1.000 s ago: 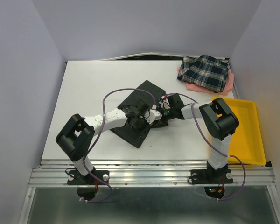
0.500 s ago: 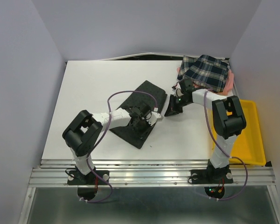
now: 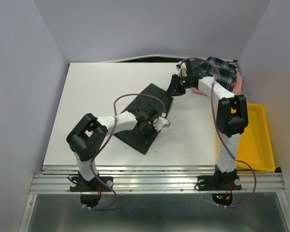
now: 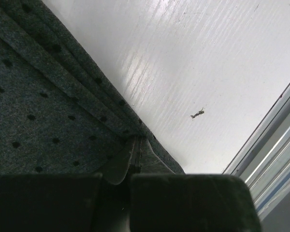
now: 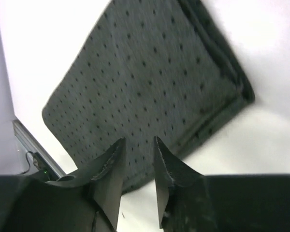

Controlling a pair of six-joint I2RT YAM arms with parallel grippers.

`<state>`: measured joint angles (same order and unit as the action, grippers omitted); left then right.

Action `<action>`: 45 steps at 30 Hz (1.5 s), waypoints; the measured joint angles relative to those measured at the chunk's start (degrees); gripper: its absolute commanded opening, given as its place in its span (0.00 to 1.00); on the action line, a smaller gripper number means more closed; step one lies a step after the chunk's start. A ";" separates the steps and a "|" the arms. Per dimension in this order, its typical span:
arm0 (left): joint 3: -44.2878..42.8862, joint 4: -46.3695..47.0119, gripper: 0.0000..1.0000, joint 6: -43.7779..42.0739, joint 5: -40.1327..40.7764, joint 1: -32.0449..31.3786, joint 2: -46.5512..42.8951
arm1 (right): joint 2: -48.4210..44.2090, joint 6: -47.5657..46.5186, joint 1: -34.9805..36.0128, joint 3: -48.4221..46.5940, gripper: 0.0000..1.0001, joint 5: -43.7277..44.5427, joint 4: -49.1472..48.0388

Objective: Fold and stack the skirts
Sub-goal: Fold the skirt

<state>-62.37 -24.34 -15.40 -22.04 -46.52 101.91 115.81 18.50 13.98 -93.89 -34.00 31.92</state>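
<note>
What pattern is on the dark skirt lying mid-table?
The charcoal skirt has fine black dots on dark grey; the right wrist view shows it best.

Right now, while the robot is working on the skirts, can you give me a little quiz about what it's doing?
1. True or false: the plaid skirt lies inside the yellow tray.
2. Which skirt does the left pincer pinch? A) pink B) plaid C) charcoal dotted skirt
3. What sits between the fingers of the right pincer?

Key:
1. False. The plaid skirt rests on the pink skirt, outside the yellow tray.
2. C.
3. Nothing. It is open and holds no cloth.
</note>
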 measured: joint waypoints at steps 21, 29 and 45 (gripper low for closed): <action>1.73 -7.56 0.43 -8.61 5.11 4.57 -9.99 | 18.40 -0.09 4.22 -6.58 0.34 -7.13 -10.08; -9.73 -9.62 0.29 -7.89 1.53 23.82 -16.98 | 14.16 -2.23 4.11 0.04 0.35 -6.95 -9.46; -6.84 -12.59 0.09 -4.68 10.08 31.15 3.39 | 7.34 -10.10 4.22 9.73 0.51 -10.34 -2.14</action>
<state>-69.21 -36.93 -20.08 -11.97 -15.38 105.30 123.15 8.40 18.20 -84.16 -44.34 29.78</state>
